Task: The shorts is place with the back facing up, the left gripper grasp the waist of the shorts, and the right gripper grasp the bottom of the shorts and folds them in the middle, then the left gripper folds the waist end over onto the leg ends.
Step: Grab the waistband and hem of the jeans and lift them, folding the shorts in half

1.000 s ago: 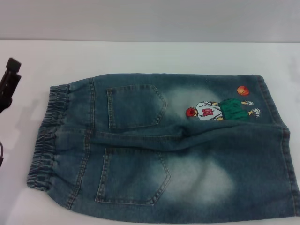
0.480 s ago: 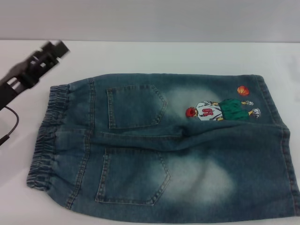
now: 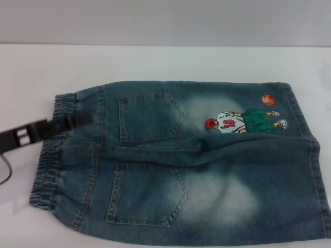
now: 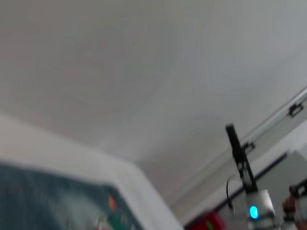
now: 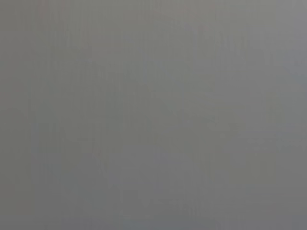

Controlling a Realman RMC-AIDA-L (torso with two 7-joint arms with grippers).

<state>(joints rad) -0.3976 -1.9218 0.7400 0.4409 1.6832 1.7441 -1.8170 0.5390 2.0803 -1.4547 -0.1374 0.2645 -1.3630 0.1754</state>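
The denim shorts (image 3: 181, 160) lie flat on the white table (image 3: 155, 62), back side up, with two back pockets showing and the elastic waistband (image 3: 51, 150) at the end nearest the left gripper (image 3: 77, 120). The leg ends lie at the far end from that gripper, one of them bearing a printed basketball player (image 3: 243, 121) with an orange ball (image 3: 268, 99) just beside it. The left gripper reaches in from the table's edge and sits over the waistband, its dark tip pointing along the shorts toward the nearer back pocket (image 3: 150, 116). Motion blur hides its fingers, which are apart, so whether they touch the cloth cannot be told. A black cable (image 3: 6, 173) loops behind it, off the waistband side. In the left wrist view a corner of the shorts and table shows. The right gripper appears only in the left wrist view.
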